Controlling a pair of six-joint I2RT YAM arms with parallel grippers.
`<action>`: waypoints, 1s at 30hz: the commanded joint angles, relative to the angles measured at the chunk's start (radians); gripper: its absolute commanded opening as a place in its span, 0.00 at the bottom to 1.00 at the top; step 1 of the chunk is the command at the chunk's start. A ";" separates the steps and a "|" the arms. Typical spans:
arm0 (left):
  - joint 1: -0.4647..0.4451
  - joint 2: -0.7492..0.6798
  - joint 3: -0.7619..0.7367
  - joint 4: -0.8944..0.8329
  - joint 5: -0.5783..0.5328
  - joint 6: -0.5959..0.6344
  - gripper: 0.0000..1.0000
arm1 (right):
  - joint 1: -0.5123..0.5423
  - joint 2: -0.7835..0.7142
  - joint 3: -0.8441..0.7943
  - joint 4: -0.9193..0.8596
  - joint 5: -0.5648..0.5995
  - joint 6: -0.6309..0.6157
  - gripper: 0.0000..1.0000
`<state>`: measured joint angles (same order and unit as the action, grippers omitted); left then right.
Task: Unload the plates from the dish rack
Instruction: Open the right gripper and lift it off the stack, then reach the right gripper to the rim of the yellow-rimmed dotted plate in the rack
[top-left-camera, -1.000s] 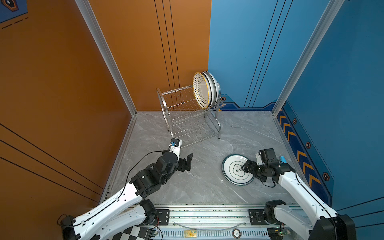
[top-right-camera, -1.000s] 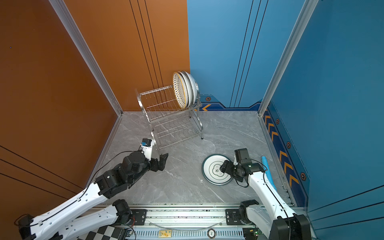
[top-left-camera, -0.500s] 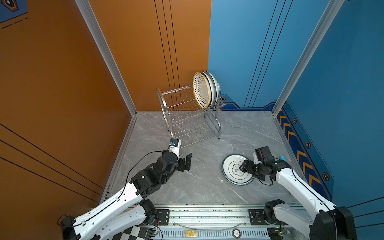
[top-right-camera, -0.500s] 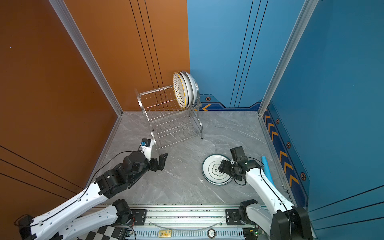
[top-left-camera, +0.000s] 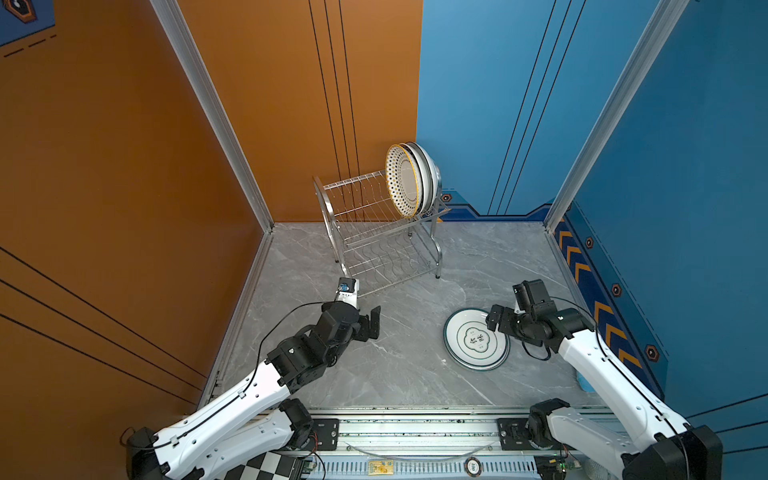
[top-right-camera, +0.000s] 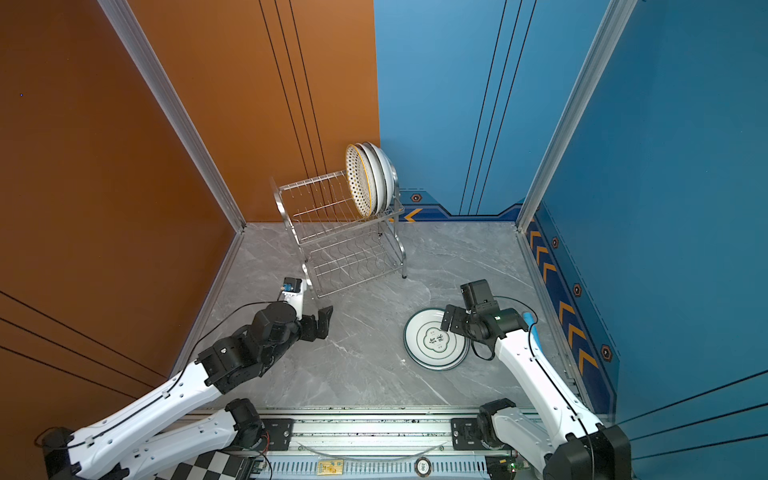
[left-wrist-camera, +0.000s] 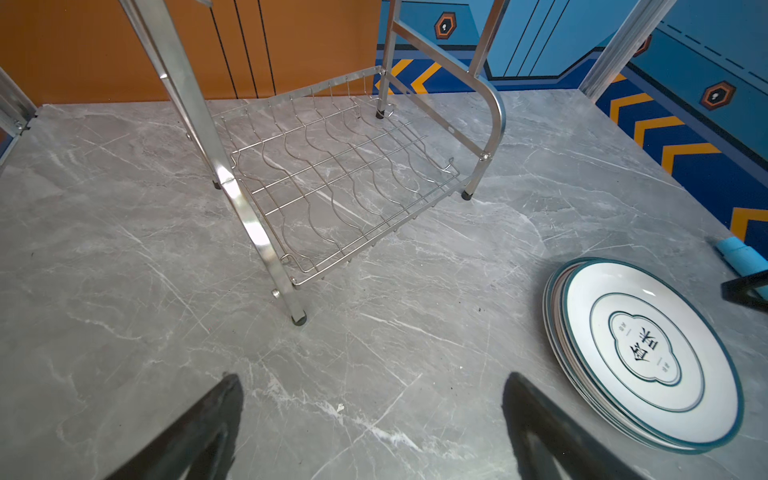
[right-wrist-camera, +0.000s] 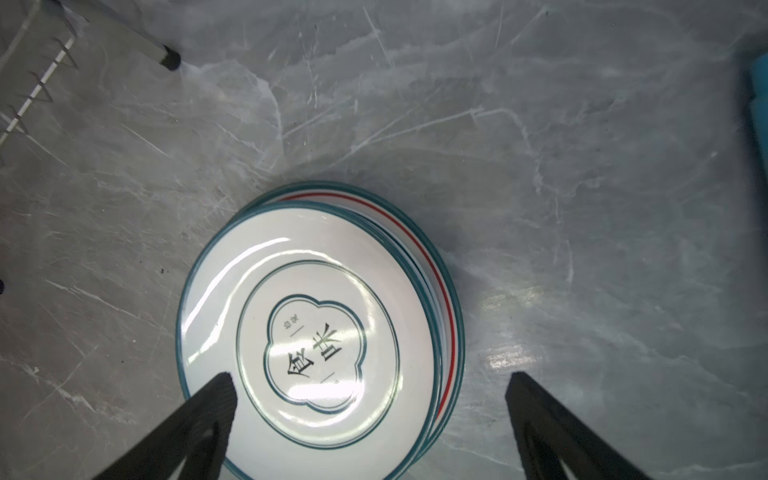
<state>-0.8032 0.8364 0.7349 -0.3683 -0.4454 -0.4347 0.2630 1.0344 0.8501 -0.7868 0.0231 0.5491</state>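
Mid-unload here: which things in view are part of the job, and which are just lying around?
Job: dish rack; plates standing in its upper tier; stacked plates flat on the table.
Lying about: light blue tube at the table's right edge.

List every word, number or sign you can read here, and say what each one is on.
"食" and "味", two large characters: centre of the top plate.
Small characters beside them: too small to read.
"100", as far as I can tell: round sticker on the front rail.
The yellow label on that rail: too blurred to read.
Nothing on the dish rack.
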 joint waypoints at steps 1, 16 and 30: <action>0.014 -0.008 0.006 -0.014 -0.043 -0.037 0.98 | 0.008 0.013 0.091 -0.027 0.070 -0.018 1.00; 0.105 0.022 0.123 -0.121 -0.042 -0.055 0.98 | 0.219 0.324 0.681 0.035 0.262 -0.141 1.00; 0.156 0.118 0.252 -0.292 -0.346 -0.248 0.98 | 0.377 0.633 1.044 0.294 0.468 -0.365 1.00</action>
<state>-0.6582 0.9504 0.9581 -0.6006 -0.6865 -0.6220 0.6315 1.6466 1.8400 -0.5507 0.4358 0.2558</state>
